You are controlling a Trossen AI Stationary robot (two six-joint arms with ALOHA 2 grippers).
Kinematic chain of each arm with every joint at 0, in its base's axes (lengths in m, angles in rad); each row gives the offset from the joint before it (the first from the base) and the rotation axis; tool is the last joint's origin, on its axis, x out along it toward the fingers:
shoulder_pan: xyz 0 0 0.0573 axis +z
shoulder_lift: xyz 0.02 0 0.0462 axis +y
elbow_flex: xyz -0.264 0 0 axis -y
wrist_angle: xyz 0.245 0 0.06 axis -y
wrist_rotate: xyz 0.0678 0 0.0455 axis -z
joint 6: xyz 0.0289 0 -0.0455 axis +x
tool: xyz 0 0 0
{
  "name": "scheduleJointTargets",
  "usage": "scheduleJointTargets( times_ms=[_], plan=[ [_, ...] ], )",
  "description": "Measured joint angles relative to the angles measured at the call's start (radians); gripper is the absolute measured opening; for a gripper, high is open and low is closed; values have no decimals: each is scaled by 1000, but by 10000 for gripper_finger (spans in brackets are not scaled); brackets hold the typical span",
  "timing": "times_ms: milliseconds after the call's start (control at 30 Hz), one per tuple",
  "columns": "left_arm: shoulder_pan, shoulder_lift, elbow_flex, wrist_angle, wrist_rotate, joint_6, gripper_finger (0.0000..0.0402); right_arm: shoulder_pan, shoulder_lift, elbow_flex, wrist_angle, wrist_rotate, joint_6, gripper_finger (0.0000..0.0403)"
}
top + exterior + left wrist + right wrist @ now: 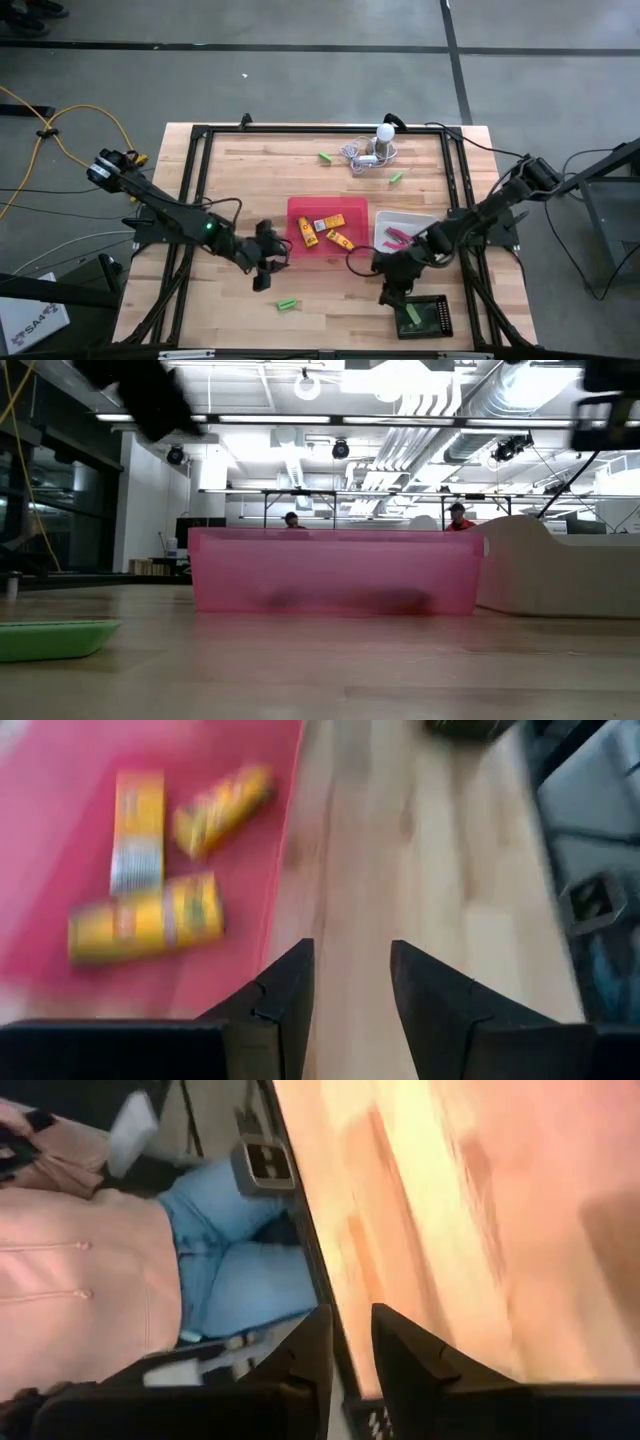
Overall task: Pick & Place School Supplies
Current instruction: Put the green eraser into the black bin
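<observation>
Green stick (287,303) lay near the table's front edge, just beside the left pincer (263,281), whose fingers stood apart, empty.

We see a counter (250,170) made of pale wood, smooth, with long grain lines and a soft shine. A thin black metal frame (200,160) sits along its edges. The pink tray (335,572) looks like see-through plastic, smooth and a bit cloudy. The yellow-orange blocks (145,920) inside it look like printed paper or card. The green stick (55,638) looks like smooth plastic. The left claw (350,985) has dark, matt plastic fingers (285,995). Beyond the counter, a person wears a soft pink cloth top (85,1280) and blue jeans (240,1270).
</observation>
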Motion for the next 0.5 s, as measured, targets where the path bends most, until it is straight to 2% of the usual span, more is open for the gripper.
scheduleJointTargets(
  times_ms=[167, 500],
  plan=[
    [-56, 25, -1, -132, 4, -207, 129, -53, 0, 0, 17, 11, -123, 61],
    [-169, 106, -1, -116, 8, -450, 129, -81, 10, 0, 18, 44, -263, 61]
  ],
)
